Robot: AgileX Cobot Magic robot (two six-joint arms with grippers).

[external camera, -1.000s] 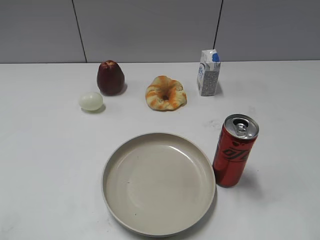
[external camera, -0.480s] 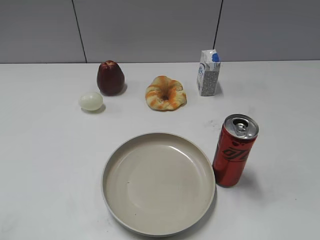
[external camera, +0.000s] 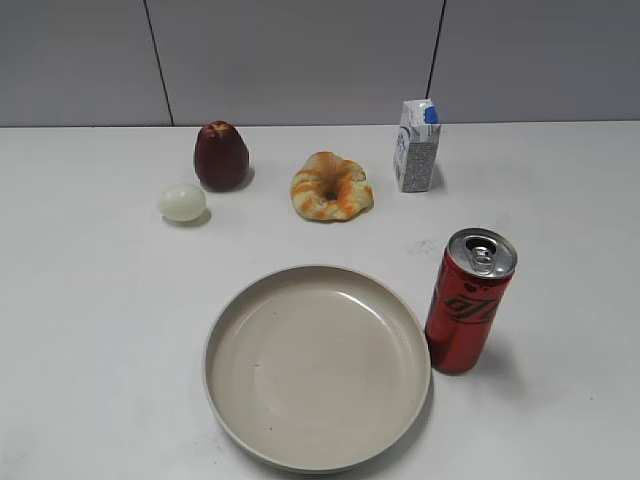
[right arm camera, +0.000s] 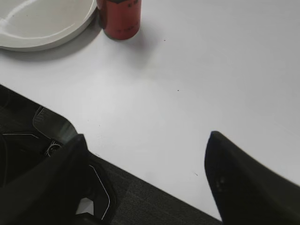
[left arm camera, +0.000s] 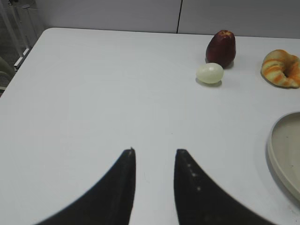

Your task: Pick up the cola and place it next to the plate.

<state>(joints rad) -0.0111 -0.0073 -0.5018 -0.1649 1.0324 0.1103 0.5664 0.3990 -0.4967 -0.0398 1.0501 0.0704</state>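
Note:
The cola [external camera: 470, 300], a tall slim red can with a silver top, stands upright on the white table just right of the plate [external camera: 225, 395], close to its rim. The right wrist view shows the can's lower part [right arm camera: 119, 18] beside the plate's rim [right arm camera: 61, 37]. The plate's edge also shows in the left wrist view [left arm camera: 274, 159]. My right gripper [right arm camera: 147, 143] is open and empty, over the table's near edge, well back from the can. My left gripper [left arm camera: 154, 152] is open and empty over bare table left of the plate. Neither gripper shows in the exterior view.
At the back stand a dark red apple [external camera: 221, 156], a pale egg [external camera: 181, 202], a bread ring [external camera: 331, 186] and a small white-and-blue carton [external camera: 416, 146]. A grey wall rises behind the table. The table's near edge and a dark floor show in the right wrist view [right arm camera: 140, 197].

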